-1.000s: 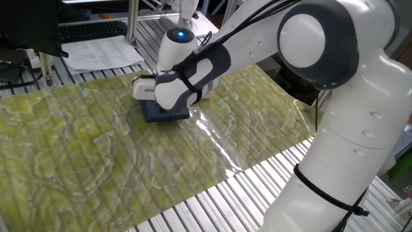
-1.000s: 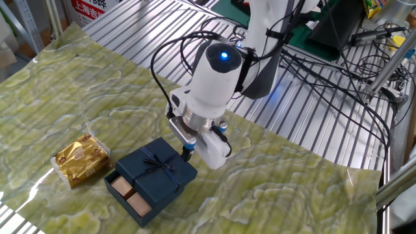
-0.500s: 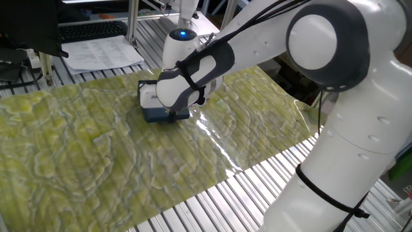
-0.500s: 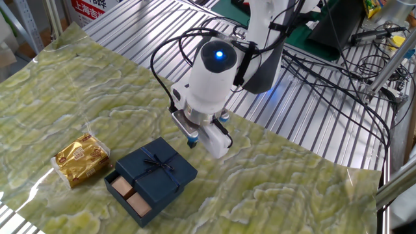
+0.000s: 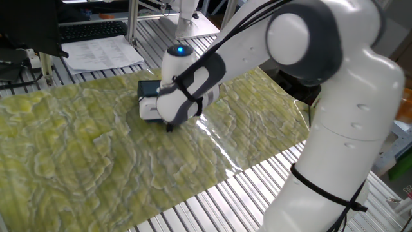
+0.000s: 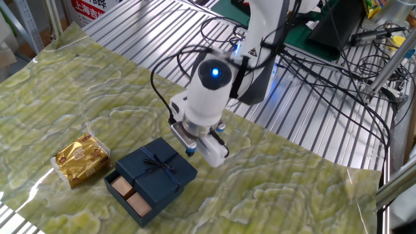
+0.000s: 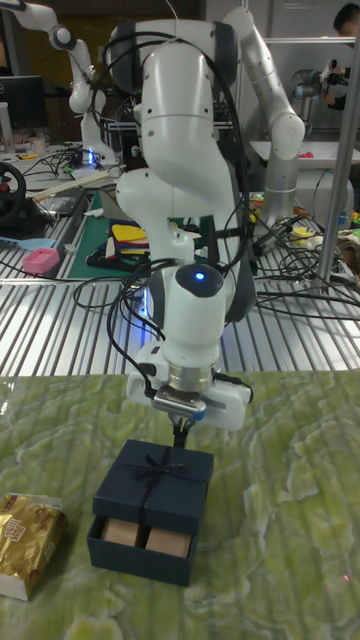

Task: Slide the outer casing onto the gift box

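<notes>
Compared with a moment ago, the claw [image 6: 190, 150] has dropped back behind the outer casing [image 6: 158, 170], fully shut, probably to push it farther over the gift box [image 6: 125, 190], which still protrudes beside the gold-wrapped item [image 6: 79, 157] on the bench [image 6: 273, 195].
</notes>
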Robot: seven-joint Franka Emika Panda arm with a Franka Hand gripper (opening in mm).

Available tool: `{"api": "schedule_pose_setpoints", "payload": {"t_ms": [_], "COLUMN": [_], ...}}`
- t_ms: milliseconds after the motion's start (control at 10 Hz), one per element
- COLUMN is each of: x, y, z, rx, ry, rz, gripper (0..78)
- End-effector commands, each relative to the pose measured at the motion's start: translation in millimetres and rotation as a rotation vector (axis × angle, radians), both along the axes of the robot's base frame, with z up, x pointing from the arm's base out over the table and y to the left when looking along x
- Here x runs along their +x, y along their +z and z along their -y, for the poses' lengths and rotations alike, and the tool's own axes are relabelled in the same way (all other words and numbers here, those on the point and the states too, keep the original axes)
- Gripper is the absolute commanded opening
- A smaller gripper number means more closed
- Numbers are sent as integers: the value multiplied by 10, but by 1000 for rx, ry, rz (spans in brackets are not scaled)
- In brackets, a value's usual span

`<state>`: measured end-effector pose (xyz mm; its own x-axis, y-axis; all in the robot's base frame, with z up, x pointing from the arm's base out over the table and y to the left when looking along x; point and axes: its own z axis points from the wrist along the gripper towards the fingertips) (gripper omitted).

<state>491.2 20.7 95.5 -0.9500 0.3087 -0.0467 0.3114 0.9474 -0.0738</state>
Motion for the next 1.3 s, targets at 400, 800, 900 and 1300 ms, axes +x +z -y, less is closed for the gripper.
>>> {"api": "schedule_pose_setpoints", "payload": {"t_ms": [400, 800, 900, 1300], "x": [195, 275, 238, 263], "y": [64, 154, 147, 143], "z": [-72, -88, -75, -56], "rx": [27, 27, 30, 31], "ry": [1, -5, -3, 0], "rz": [87, 91, 87, 108], "gripper": [0, 0, 0, 0]}}
